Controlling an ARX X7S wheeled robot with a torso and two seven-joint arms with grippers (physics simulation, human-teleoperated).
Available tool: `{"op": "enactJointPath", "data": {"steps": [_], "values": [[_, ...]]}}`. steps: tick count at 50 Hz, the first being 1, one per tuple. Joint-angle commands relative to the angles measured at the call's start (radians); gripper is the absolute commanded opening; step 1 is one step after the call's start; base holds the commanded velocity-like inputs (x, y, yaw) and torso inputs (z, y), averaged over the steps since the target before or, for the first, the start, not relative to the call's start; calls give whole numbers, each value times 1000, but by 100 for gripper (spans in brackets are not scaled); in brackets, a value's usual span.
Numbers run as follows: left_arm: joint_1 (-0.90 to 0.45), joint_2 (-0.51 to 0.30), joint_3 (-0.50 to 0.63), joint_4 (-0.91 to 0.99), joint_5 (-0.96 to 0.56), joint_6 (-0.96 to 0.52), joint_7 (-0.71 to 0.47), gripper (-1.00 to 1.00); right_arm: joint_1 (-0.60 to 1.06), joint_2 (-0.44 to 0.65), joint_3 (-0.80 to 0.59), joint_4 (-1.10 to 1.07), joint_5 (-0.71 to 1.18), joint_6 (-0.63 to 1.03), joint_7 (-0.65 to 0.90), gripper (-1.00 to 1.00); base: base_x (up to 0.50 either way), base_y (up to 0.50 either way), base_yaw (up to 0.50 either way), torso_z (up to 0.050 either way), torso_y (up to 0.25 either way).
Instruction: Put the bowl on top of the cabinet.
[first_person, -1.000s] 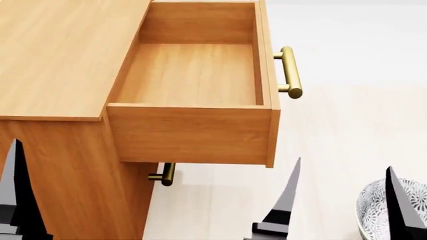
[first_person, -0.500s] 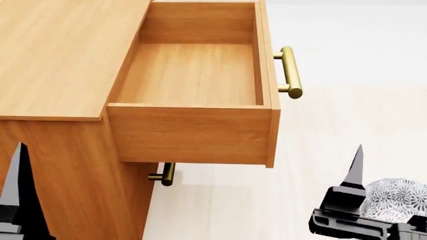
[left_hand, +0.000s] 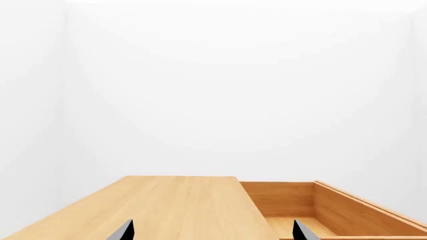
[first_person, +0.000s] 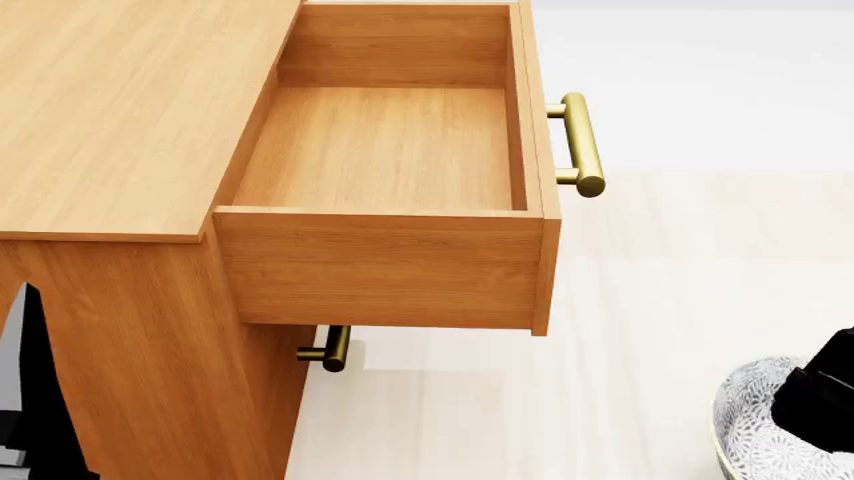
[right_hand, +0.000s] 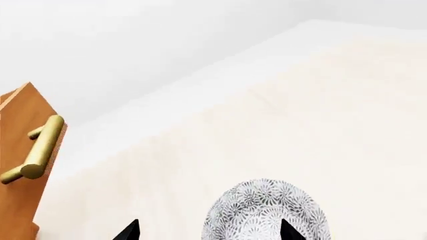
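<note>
Low, the right claw (right_hand: 208, 231) straddles the bowl (right_hand: 265, 212).

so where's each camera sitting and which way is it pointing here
Head view: on the robot's head, looking down at the orange-brown wood-grain cabinet, its open drawer and the blue-black floral bowl; dark arm parts show at both lower corners.
Left wrist view: near the left gripper, facing across the cabinet top; fingertips show.
Right wrist view: near the right gripper, facing the bowl; fingertips show.
Shared: all three show the cabinet.
</note>
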Motion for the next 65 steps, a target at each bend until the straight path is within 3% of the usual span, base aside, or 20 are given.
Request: {"op": "enactJointPath", "data": {"steps": [1, 4, 21, 29, 39, 65], "values": [[-6, -16, 13, -7, 2, 9, -13, 100, -20, 110, 17, 231, 293, -2, 296, 100, 0, 0, 0, 0, 0], [-8, -17, 18, -12, 5, 14, -13, 100, -31, 134, 17, 247, 280, 8, 254, 100, 0, 0, 0, 0, 0], [-16, -34, 22, -1, -18, 33, -28, 100, -58, 259, -5, 337, 270, -43, 338, 100, 0, 0, 0, 0, 0], [-18, -42, 30, -4, -21, 42, -33, 100, 5, 261, -42, 407, 267, -82, 292, 100, 0, 0, 0, 0, 0], [-17, -56, 36, -9, -21, 54, -41, 100, 70, 234, -131, 447, 129, -132, 190, 100, 0, 0, 0, 0, 0], [-25, -77, 53, -14, -37, 82, -60, 100, 69, 262, -212, 535, -75, -233, 71, 100, 0, 0, 0, 0, 0]]}}
